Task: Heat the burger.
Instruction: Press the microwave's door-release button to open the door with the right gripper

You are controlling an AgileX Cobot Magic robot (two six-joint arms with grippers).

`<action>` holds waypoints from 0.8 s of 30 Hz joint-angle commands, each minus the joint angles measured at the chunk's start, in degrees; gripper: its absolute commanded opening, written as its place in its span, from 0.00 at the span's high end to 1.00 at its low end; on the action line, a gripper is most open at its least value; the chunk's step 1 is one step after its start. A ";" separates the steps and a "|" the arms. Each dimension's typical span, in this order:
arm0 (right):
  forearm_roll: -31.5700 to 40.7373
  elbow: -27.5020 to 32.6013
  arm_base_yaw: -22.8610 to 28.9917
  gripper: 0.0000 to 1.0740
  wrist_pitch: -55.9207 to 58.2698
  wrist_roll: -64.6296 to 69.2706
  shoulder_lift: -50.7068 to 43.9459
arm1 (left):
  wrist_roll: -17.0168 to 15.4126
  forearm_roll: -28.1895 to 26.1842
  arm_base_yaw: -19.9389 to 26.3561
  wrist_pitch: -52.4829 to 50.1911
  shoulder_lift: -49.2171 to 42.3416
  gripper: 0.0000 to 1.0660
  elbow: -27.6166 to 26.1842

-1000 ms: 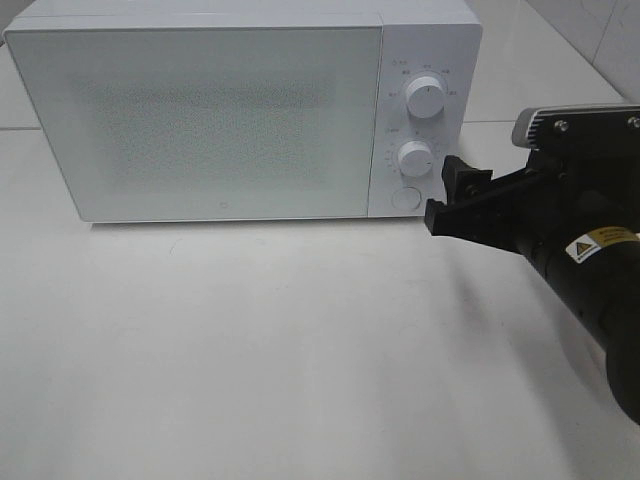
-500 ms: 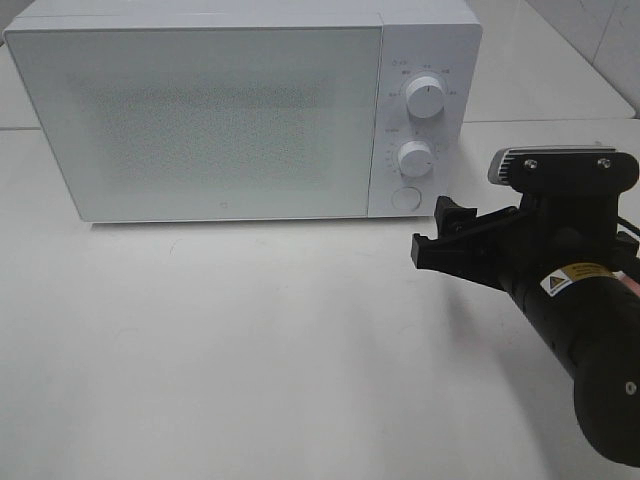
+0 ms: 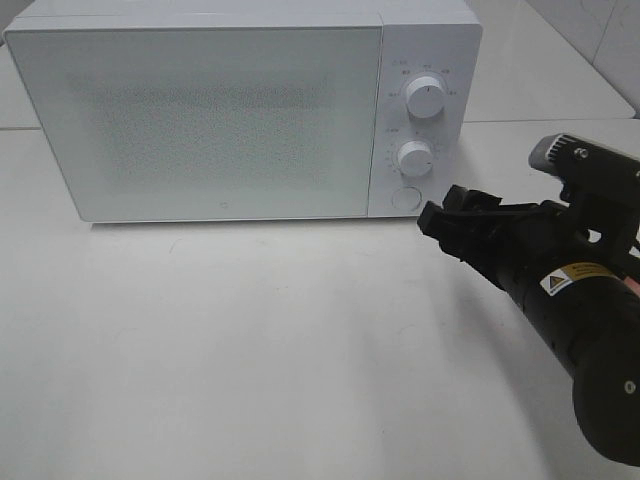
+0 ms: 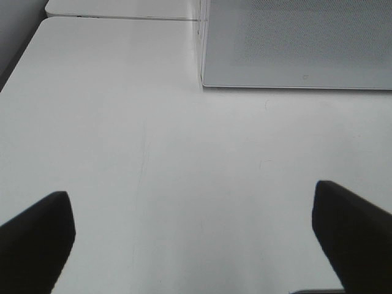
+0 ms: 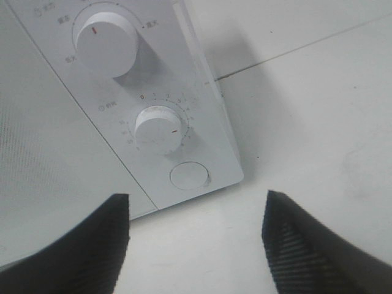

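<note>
At the back of the white table [image 3: 250, 350], a white microwave [image 3: 200, 120] stands with its door shut. The right gripper [image 3: 445, 208] hovers just beside the control panel, near the round button [image 3: 404, 198] below the lower knob [image 3: 415, 158], its jaws apart with nothing between them. The left gripper [image 4: 191, 195] hangs over the table in front of the door, jaws wide apart. The burger shows in no view.

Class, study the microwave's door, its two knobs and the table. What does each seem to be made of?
The door: probably glass or clear plastic over a fine dotted screen, judging by its speckled grey pane. The knobs: white moulded plastic, matte, with smooth rounded edges. The table: hard white board, perhaps laminate; smooth, faintly glossy, with a straight seam.
</note>
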 commanded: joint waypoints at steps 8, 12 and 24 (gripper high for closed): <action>0.17 -0.29 0.23 0.65 3.09 34.84 -0.11 | 0.00 -0.17 0.11 -0.74 -1.03 0.08 0.11; 0.17 -0.29 0.23 0.76 4.81 47.33 -0.11 | 0.00 -0.17 0.11 -0.74 -1.03 0.08 0.11; 0.00 -0.29 0.23 0.99 7.56 64.29 -0.11 | 0.00 -0.17 0.11 -0.74 -1.03 0.08 0.11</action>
